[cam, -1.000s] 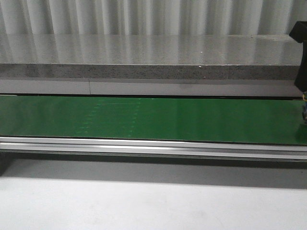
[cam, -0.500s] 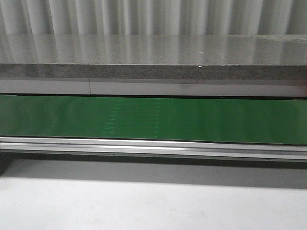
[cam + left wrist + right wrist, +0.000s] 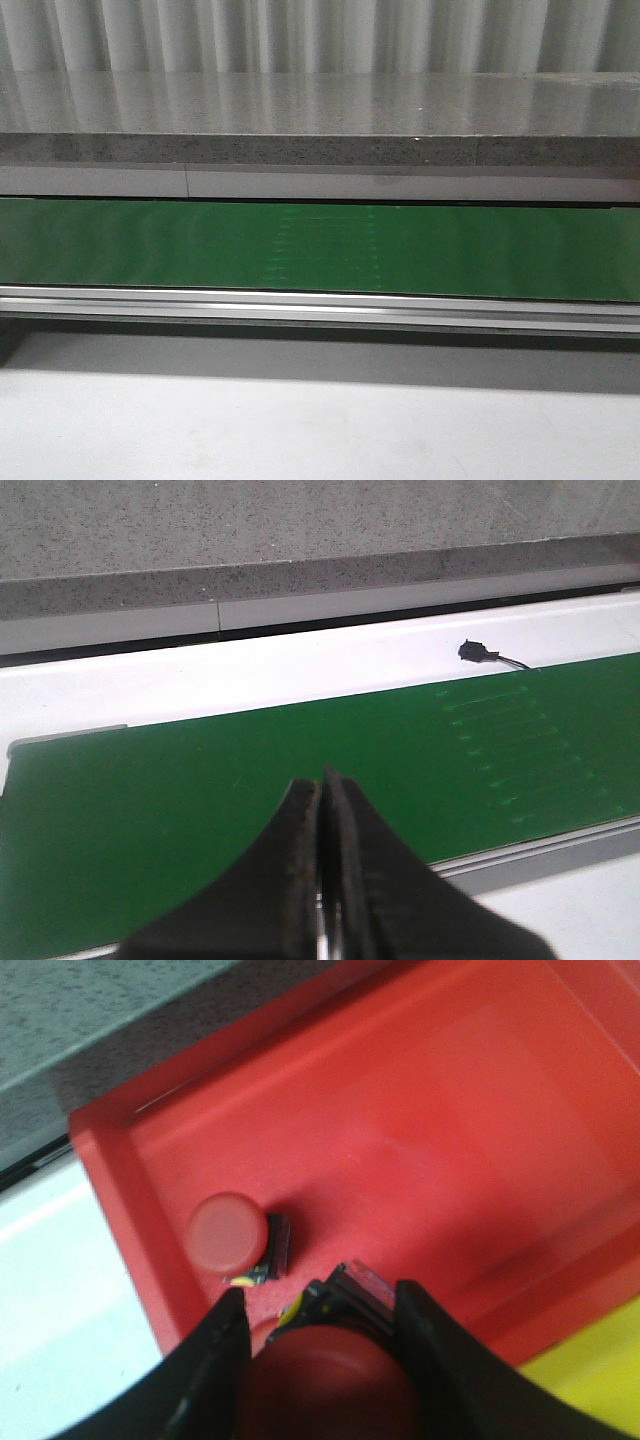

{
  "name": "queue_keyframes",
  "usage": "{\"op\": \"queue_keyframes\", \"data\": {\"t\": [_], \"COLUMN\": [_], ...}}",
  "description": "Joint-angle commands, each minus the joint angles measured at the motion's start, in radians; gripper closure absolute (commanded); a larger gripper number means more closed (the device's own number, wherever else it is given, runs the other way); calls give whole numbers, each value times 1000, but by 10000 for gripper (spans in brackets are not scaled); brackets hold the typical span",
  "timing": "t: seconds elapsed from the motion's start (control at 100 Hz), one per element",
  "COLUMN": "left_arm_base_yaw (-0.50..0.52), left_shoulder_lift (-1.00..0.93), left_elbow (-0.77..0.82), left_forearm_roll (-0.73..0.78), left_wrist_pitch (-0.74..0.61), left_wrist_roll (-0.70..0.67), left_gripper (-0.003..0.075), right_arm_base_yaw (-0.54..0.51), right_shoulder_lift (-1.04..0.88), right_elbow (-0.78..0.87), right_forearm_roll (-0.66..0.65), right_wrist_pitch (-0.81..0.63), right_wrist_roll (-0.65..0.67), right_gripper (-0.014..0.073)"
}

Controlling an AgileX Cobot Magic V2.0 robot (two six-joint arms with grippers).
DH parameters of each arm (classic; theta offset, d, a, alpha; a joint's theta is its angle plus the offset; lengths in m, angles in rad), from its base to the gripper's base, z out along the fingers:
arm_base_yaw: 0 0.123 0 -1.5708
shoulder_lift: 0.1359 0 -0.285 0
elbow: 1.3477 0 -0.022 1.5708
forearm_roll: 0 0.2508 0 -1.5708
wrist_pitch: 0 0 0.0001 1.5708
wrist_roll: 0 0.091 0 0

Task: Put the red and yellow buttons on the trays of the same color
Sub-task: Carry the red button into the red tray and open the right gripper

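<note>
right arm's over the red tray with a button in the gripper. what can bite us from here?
1. The held red button hangs just beside the red button already lying in the red tray; a release here could land on it or knock it.
2. The yellow tray borders this spot, so a bounce or drift might carry the button over.
3. The left gripper is shut above the green belt, which shows no button; it may need opening before any pick.

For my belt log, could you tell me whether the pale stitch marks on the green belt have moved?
Yes: the stitch marks have shifted rightward along the green belt, judged against the fixed aluminium rail.
</note>
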Motion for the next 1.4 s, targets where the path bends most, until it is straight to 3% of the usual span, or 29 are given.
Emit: {"op": "queue_keyframes", "data": {"t": [0.0, 0.75, 0.84, 1.13, 1.39], "left_arm_base_yaw": [-8, -8, -8, -8, -8], "left_shoulder_lift": [-6, -6, -6, -6, -6], "left_elbow": [-26, -26, -26, -26, -26], "left_forearm_roll": [-10, -10, -10, -10, -10], "left_wrist_pitch": [-75, -75, -75, -75, -75], "left_wrist_roll": [-3, -3, -3, -3, -3], "left_gripper": [741, 741, 741, 741, 741], "right_arm_base_yaw": [-7, -6, -6, -6, -6], "right_shoulder_lift": [-5, 237, 237, 237, 235], "right_elbow": [-52, -92, -92, -92, -92], "right_forearm_roll": [10, 117, 118, 120, 123], "right_wrist_pitch": [-92, -302, -308, -333, -354], "right_wrist_roll": [-1, -1, -1, -1, -1], "right_gripper": [567, 558, 487, 133, 101]}}
